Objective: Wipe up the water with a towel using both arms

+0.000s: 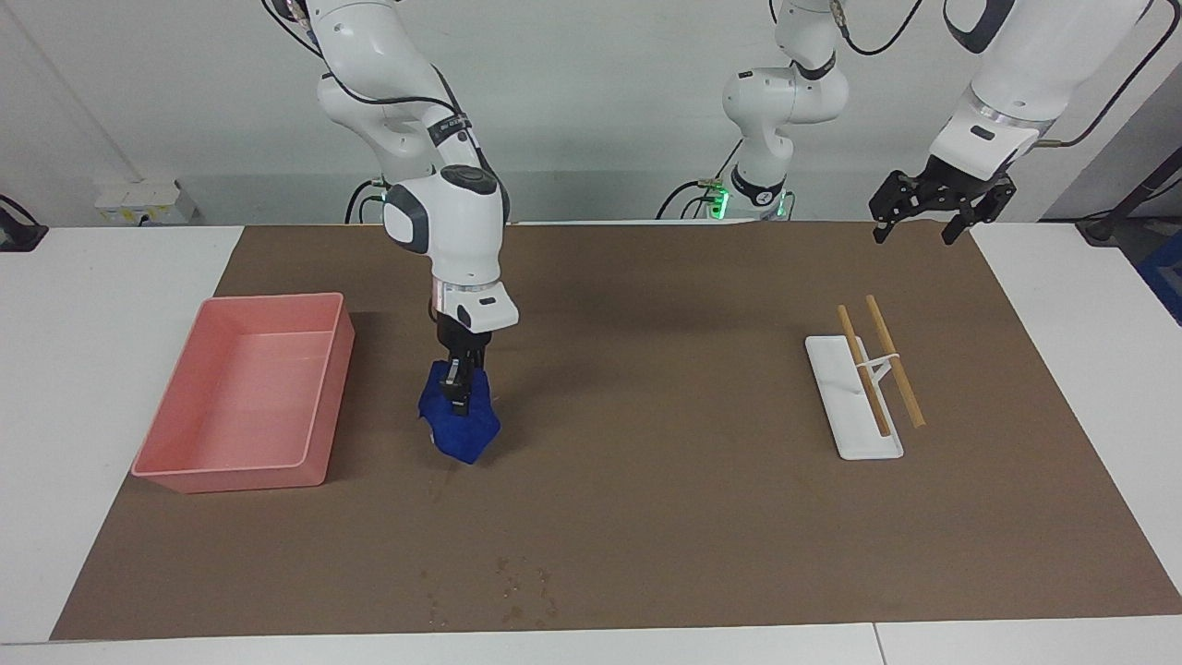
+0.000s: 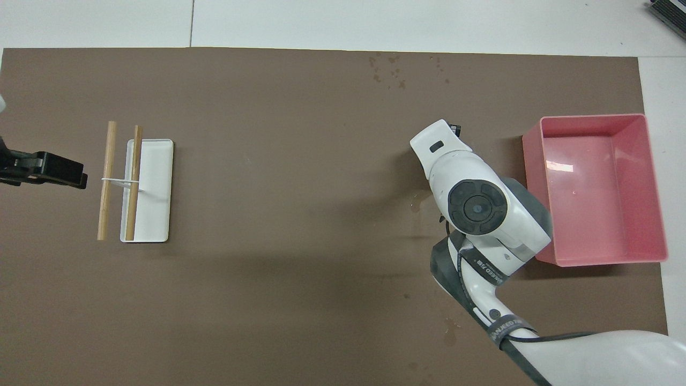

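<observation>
The blue towel (image 1: 459, 427) hangs bunched from my right gripper (image 1: 458, 395), which is shut on its top. The towel's lower tip touches the brown mat beside the pink tray. A faint damp streak of water (image 1: 449, 478) runs on the mat just below the towel, away from the robots. In the overhead view the right arm's body (image 2: 474, 201) hides both the towel and that gripper. My left gripper (image 1: 912, 233) hangs open and holds nothing, high over the mat's corner by its own base. It shows edge-on in the overhead view (image 2: 56, 172).
A pink tray (image 1: 325, 397) (image 2: 531, 177) stands toward the right arm's end. A white dish (image 1: 831, 388) (image 2: 158, 187) with two banded wooden chopsticks (image 1: 894, 362) (image 2: 109, 177) lies toward the left arm's end. Tan stain dots (image 1: 519, 591) (image 2: 388, 69) speckle the mat's edge farthest from the robots.
</observation>
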Controlling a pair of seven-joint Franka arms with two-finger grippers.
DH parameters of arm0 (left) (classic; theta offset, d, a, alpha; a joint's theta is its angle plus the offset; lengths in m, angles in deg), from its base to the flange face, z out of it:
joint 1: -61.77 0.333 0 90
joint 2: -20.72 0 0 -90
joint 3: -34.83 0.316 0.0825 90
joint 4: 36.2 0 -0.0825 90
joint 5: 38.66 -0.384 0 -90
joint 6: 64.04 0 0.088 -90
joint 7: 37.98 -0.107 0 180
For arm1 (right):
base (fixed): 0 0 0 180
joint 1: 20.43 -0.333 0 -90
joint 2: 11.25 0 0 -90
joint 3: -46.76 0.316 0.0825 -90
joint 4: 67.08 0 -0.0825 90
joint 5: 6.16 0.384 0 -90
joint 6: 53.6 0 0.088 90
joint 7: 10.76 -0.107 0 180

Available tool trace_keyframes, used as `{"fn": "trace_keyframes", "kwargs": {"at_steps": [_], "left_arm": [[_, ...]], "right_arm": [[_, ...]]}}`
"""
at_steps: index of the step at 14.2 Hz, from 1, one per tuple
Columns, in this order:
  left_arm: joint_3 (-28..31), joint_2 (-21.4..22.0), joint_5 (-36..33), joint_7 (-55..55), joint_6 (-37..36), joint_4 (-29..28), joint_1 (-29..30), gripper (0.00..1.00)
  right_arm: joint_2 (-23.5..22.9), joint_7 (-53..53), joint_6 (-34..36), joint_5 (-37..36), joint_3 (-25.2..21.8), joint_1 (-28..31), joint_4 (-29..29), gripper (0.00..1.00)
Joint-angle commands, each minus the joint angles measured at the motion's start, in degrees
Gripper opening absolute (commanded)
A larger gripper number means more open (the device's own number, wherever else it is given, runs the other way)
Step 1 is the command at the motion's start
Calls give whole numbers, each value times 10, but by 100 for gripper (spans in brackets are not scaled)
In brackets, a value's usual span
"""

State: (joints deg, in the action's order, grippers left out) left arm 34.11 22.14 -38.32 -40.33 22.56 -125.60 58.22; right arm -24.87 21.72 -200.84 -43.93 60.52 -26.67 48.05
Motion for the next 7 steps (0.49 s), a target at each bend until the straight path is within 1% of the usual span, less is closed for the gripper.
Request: {"fn": "trace_keyframes", "kwargs": {"at_steps": [1,3,6,7], "left_arm": [[11,16,-7,-3,9,-23,-10,100],[10,16,-7,-3,9,-23,-11,100],[11,17,-7,-3,6,-23,-10,100],[12,17,-7,-3,3,-23,-9,100]], "right_arm": [[-21,-81,-38,-44,7,16,4,0],[-28,-136,-47,-44,8,16,6,0],[-35,-178,-57,-34,11,39,29,0],[-40,-195,-59,-20,11,39,34,0]]}}
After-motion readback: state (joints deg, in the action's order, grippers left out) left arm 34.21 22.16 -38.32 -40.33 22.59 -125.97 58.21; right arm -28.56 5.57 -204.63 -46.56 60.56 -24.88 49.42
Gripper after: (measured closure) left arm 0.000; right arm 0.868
